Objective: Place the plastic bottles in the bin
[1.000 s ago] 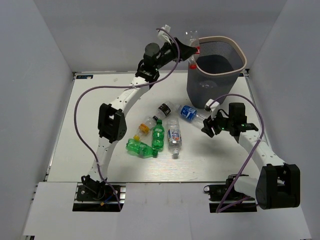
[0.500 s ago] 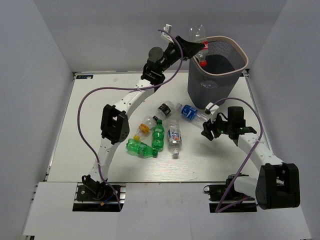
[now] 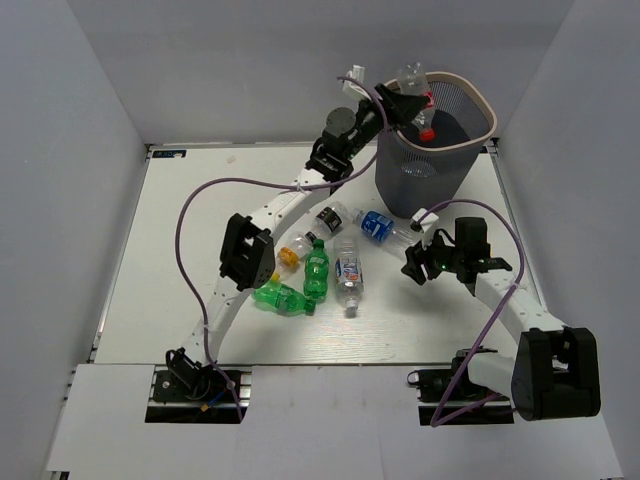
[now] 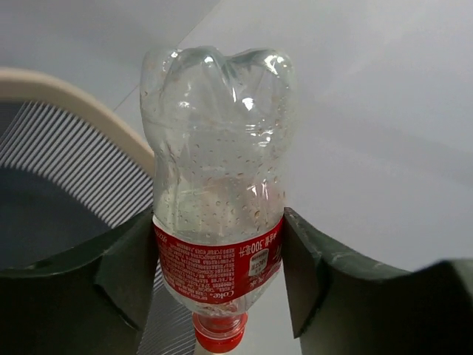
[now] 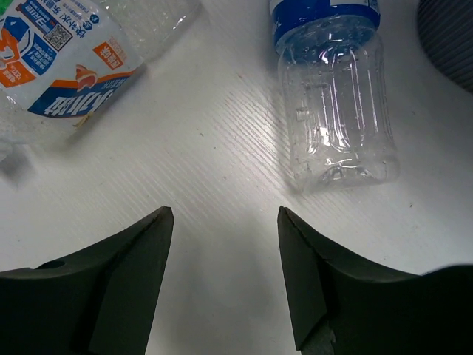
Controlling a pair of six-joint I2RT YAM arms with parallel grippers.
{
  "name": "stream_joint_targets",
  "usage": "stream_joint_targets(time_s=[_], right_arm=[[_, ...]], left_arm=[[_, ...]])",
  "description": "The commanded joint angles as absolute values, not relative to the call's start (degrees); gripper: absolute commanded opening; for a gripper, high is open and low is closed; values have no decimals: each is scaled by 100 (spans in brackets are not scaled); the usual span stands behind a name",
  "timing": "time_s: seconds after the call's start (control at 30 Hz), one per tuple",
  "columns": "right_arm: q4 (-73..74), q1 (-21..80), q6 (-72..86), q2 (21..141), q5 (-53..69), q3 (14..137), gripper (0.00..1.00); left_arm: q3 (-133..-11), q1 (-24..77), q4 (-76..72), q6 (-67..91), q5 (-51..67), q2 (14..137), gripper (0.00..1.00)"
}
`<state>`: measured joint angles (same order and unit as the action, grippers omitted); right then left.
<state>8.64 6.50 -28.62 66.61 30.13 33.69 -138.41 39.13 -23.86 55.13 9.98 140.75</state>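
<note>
My left gripper (image 3: 408, 100) is opening to release a clear bottle with a red label and red cap (image 4: 218, 214), cap-down over the mouth of the grey mesh bin (image 3: 432, 165); the bin's beige rim (image 4: 70, 100) shows beside it. My right gripper (image 3: 415, 265) is open and empty just above the table, close to a clear bottle with a blue label (image 5: 332, 111), which lies at the bin's foot (image 3: 382, 226). More bottles lie mid-table: a white-and-blue labelled one (image 3: 348, 272), two green ones (image 3: 316, 270) (image 3: 279, 297), a black-labelled one (image 3: 330, 217) and an orange-capped one (image 3: 294, 247).
White walls close in the table on three sides. The left arm's purple cable (image 3: 200, 200) loops over the table's left half. The white-and-blue labelled bottle (image 5: 66, 59) lies at the left of the right wrist view.
My left gripper has carried the red-labelled bottle rightwards from the bin's left rim to over its opening. My right gripper has shifted slightly and stays open.
</note>
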Motion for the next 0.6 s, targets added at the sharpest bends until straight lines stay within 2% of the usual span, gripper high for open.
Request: stream_joint_targets(time_s=[0.0, 0.03, 0.07, 0.1, 0.17, 0.33, 0.43, 0.5, 0.53, 0.57], right_arm=[[589, 642, -2716, 6548, 3006, 3322, 65], [537, 633, -2698, 6548, 3015, 3314, 67], [527, 633, -2690, 6557, 3015, 3322, 70], [501, 624, -2663, 6557, 3015, 3340, 72], [483, 642, -2681, 6565, 3041, 3357, 75], [185, 624, -2786, 6574, 3138, 3340, 77], [-130, 615, -2821, 6635, 3138, 3401, 77], [-412, 624, -2795, 6671, 3155, 3419, 78], [-509, 615, -2795, 6688, 3164, 3462, 78], [-605, 633, -2804, 6784, 3181, 3489, 78]], left_arm=[[-14019, 4051, -1971, 5309, 555, 13975, 73], [-14019, 4052, -1969, 5248, 502, 13975, 84], [-13958, 4052, -1969, 5169, 501, 13975, 87], [-13957, 4052, -1908, 5116, 501, 13914, 96], [-13957, 4052, -1907, 5011, 501, 13852, 100], [-13957, 4052, -1593, 4545, 501, 13431, 100], [-13388, 4052, -1250, 3930, 554, 12729, 100], [-12528, 4052, -1073, 3344, 475, 12185, 100], [-12159, 4052, -1003, 3192, 327, 11529, 100], [-11346, 4052, -1002, 2964, 264, 11174, 100]])
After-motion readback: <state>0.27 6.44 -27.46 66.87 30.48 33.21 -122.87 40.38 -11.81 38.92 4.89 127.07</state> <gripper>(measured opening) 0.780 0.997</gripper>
